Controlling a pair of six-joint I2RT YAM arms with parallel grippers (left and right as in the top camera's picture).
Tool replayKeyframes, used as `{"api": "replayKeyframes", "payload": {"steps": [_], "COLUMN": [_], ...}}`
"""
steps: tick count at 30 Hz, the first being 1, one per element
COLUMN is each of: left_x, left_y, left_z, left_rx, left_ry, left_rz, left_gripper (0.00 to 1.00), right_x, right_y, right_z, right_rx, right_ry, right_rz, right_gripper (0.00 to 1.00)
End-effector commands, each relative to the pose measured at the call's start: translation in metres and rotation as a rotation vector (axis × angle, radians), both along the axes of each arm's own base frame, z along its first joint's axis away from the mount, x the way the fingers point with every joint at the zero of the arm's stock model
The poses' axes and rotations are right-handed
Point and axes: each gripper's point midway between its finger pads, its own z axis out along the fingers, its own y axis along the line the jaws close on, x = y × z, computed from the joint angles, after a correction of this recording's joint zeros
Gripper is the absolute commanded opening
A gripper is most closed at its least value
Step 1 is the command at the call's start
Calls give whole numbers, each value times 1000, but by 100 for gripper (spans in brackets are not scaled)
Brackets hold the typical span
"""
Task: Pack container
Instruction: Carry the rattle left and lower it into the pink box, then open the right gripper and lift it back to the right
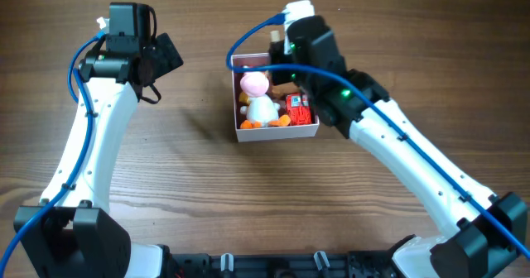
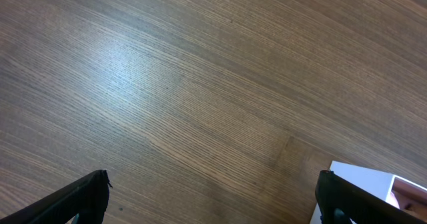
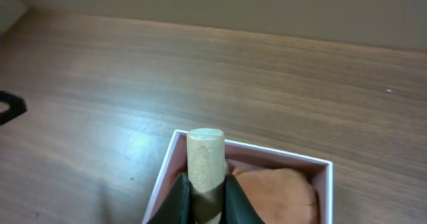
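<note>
The container (image 1: 277, 132) is a small white box with a pink inside, in the middle of the table. In it lie a white and pink duck toy (image 1: 262, 106), a red toy (image 1: 298, 110) and a brown toy (image 1: 286, 90). My right gripper (image 1: 277, 46) hangs over the middle of the container's far edge, shut on an upright tan cylinder with a dark band (image 3: 205, 159). The brown toy (image 3: 280, 194) lies just to its right. My left gripper (image 1: 161, 59) is open over bare wood left of the container, its fingers (image 2: 83, 197) wide apart, with a container corner (image 2: 363, 177) beside the right one.
The wooden table (image 1: 190, 179) stretches all round the container. Blue cables run along both white arms. The arm bases stand at the near edge.
</note>
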Motion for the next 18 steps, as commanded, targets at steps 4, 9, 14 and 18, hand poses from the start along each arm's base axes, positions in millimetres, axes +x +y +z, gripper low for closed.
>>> {"api": "replayKeyframes", "payload": {"steps": [4, 9, 14, 18], "left_x": [0, 0, 0, 0], "left_y": [2, 2, 2, 2], "left_z": [3, 3, 3, 3], "left_rx": [-11, -11, -11, -11], "left_ry": [-10, -10, -10, -10], "left_rz": [13, 13, 13, 13], "left_gripper": [100, 100, 100, 100], "right_x": [11, 13, 13, 13], "right_y": [10, 12, 12, 12], "right_z": [-36, -54, -54, -54], "right_rx": [-20, -43, -41, -43], "right_ry": [67, 99, 96, 97], "right_rz": [-34, -34, -34, -34], "right_gripper": [5, 45, 72, 77]}}
